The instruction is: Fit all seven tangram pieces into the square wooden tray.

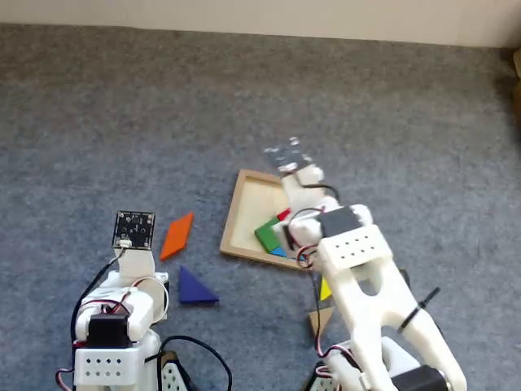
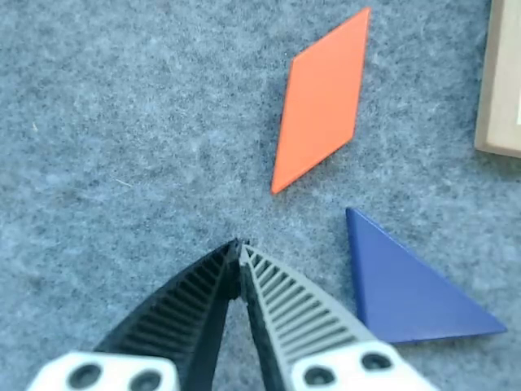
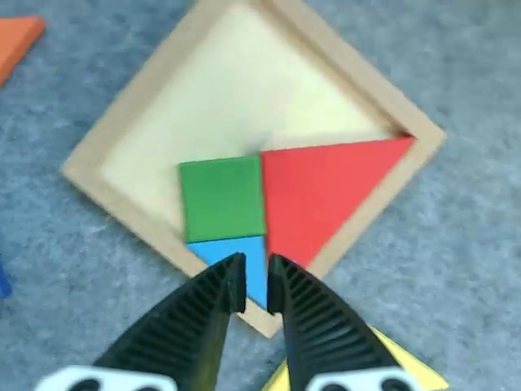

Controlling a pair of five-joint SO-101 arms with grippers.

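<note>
The square wooden tray (image 1: 244, 204) (image 3: 236, 90) lies mid-table. Inside it a green square (image 3: 221, 199), a red triangle (image 3: 326, 191) and a small light-blue triangle (image 3: 216, 248) sit flat against one another in one corner. My right gripper (image 3: 254, 281) hovers over the light-blue piece, its fingers slightly apart and holding nothing. An orange parallelogram (image 2: 321, 98) (image 1: 177, 235) and a dark blue triangle (image 2: 403, 289) (image 1: 195, 289) lie on the carpet left of the tray. My left gripper (image 2: 238, 247) is shut and empty, just short of both.
A yellow triangle (image 1: 326, 288) (image 3: 399, 358) and a tan wooden triangle (image 1: 320, 320) lie by the right arm (image 1: 350, 244), near the tray's front corner. Grey carpet covers the table, with open room to the back and left.
</note>
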